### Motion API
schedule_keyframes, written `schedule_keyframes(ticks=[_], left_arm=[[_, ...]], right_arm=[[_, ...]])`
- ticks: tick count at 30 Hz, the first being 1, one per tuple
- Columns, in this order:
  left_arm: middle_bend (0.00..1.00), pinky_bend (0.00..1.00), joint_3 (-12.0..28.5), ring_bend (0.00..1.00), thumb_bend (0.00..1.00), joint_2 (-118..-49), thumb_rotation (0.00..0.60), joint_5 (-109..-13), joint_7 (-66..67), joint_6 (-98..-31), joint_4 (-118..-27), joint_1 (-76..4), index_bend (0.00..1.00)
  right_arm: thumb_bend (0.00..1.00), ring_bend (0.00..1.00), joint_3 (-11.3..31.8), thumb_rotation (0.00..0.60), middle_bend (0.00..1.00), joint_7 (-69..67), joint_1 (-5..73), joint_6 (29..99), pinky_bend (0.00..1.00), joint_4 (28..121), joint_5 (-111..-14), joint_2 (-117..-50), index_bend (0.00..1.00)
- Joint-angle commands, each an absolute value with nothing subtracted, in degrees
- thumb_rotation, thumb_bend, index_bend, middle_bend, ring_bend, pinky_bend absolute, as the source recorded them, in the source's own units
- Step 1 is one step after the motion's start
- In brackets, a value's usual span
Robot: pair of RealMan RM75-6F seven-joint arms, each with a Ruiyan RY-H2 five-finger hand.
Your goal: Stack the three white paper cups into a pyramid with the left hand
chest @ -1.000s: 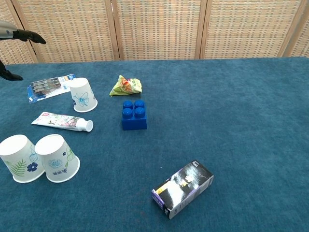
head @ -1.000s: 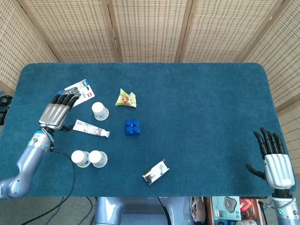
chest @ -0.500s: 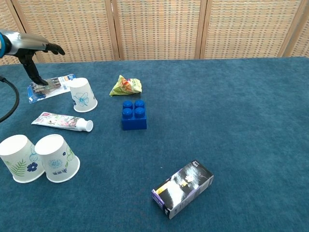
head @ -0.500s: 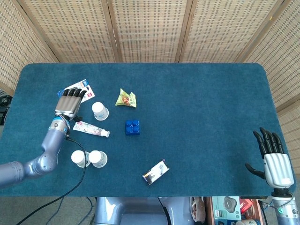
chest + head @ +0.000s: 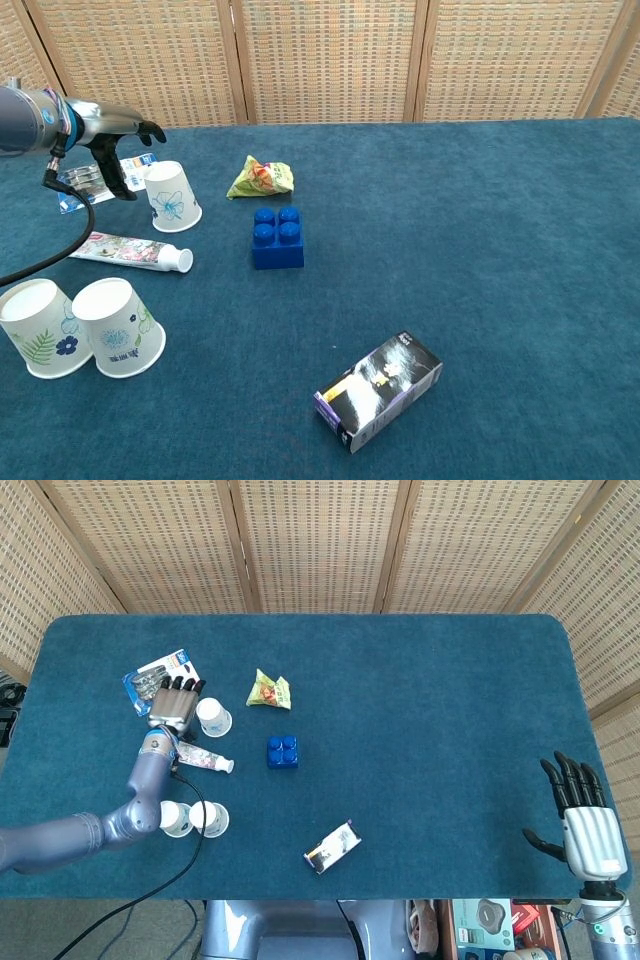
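Observation:
Three white paper cups stand upside down on the blue table. One cup (image 5: 213,717) (image 5: 172,197) stands alone at the left rear. The other two (image 5: 172,818) (image 5: 209,818) touch side by side near the front left edge, also seen as a leaf-print cup (image 5: 35,328) and a flower-print cup (image 5: 120,327). My left hand (image 5: 177,702) (image 5: 112,140) hovers just left of the lone cup, fingers apart, holding nothing, with a small gap to the cup. My right hand (image 5: 582,815) hangs above the table near the front right corner, fingers extended and empty.
A toothpaste tube (image 5: 130,252) lies between the lone cup and the pair. A blister pack (image 5: 150,675) sits behind the left hand. A blue brick (image 5: 277,238), a green snack packet (image 5: 262,178) and a dark box (image 5: 380,390) lie toward the middle.
My left hand has swung right and toward the table's middle, from near the left edge to beside the lone cup. The cups and right hand have not moved.

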State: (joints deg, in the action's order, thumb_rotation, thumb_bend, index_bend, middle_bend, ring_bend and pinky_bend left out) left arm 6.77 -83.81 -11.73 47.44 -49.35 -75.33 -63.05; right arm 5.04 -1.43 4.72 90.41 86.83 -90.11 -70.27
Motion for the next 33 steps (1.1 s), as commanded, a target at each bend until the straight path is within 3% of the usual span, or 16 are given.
schedule_keyframes(ticks=[1,17,25,33], left_arm=[[0.11,0.00,7.3,0.00,0.29,-85.1,0.600,-11.1,47.8,-49.3,-73.8,-63.8,0.09],[0.18,0.00,8.2,0.00,0.30,-88.6,0.600,-12.4,47.2,-49.6,-70.5,-63.6,0.27],[0.19,0.00,8.0,0.00,0.30,-89.5,0.600,-12.7,47.4,-49.5,-69.3,-63.0,0.29],[0.21,0.00,9.0,0.00,0.31,-90.6,0.600,-16.2,44.7,-50.5,-69.1,-61.9,0.43]], right_arm=[[0.10,0.00,5.1,0.600,0.00,-1.9,4.7,90.5,0.00,86.7,-90.0,-70.2,0.00],[0.10,0.00,5.4,0.600,0.00,-3.2,4.6,90.9,0.00,86.2,-89.8,-70.2,0.00],[0.10,0.00,5.5,0.600,0.00,-3.9,4.5,91.4,0.00,86.1,-89.8,-70.1,0.00],[0.10,0.00,5.4,0.600,0.00,-3.7,4.5,91.3,0.00,86.2,-90.1,-70.1,0.00]])
